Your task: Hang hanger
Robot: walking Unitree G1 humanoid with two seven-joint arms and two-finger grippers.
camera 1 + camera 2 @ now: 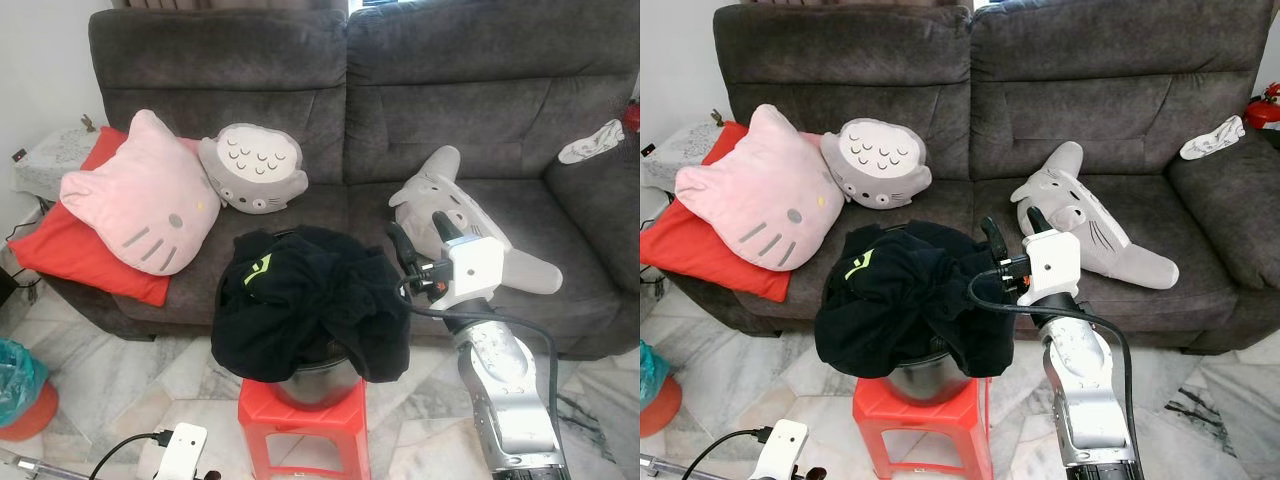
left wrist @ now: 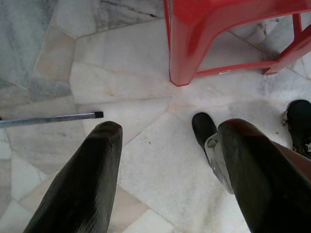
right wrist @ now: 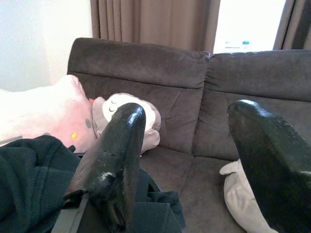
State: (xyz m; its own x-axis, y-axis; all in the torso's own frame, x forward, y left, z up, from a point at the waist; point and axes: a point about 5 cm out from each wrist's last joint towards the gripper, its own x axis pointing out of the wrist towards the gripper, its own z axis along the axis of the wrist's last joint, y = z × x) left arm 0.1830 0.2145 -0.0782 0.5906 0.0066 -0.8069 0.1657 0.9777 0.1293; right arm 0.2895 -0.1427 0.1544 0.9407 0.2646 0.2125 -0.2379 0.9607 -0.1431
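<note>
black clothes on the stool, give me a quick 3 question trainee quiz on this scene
1. True or false: the black clothes are heaped over a metal pot on the red stool.
2. Which gripper is raised beside the heap? A) left B) right
3. Fill in: the pink cat cushion leans on a ___ cushion.

Key
1. True.
2. B: the right gripper is open at the heap's edge, holding nothing; the left gripper hangs open over the floor.
3. Red.

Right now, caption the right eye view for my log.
Right pincer open beside black clothes heaped on a pot atop the red stool, sofa behind.
</note>
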